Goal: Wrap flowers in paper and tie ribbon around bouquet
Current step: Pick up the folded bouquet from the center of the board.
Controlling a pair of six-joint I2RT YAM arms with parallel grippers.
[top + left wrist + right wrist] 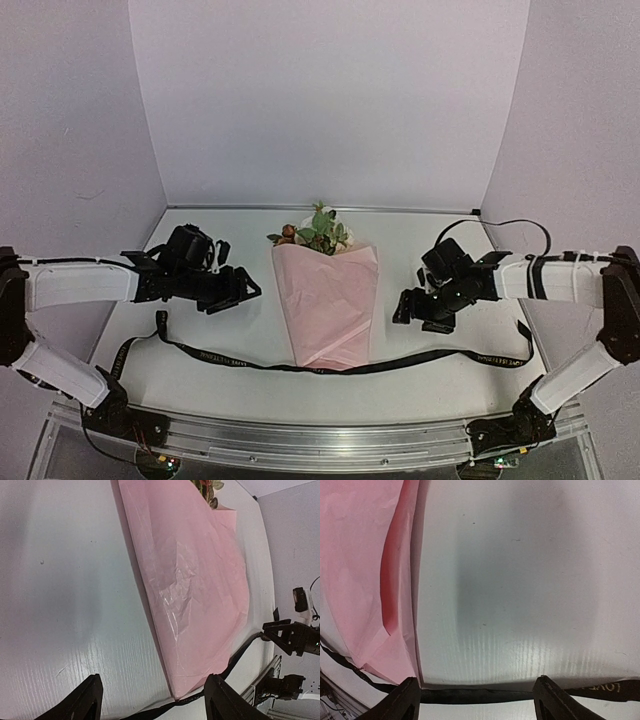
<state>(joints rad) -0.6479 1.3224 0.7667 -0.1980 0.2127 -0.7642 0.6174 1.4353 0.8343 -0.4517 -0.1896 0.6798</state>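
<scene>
Flowers (320,233) in the paper (327,300) cone lie mid-table (210,385), the ribbon (430,358) crossing at its narrow tip; left gripper (241,294) and right gripper (403,309) flank it, jaws apart, empty

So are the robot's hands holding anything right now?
Nothing is held. The left gripper and the right gripper both stand open and empty, one on each side of the bouquet. The ribbon lies loose on the table.

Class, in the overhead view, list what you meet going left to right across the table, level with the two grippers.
the left gripper, fingers apart → the paper → the right gripper, fingers apart
</scene>
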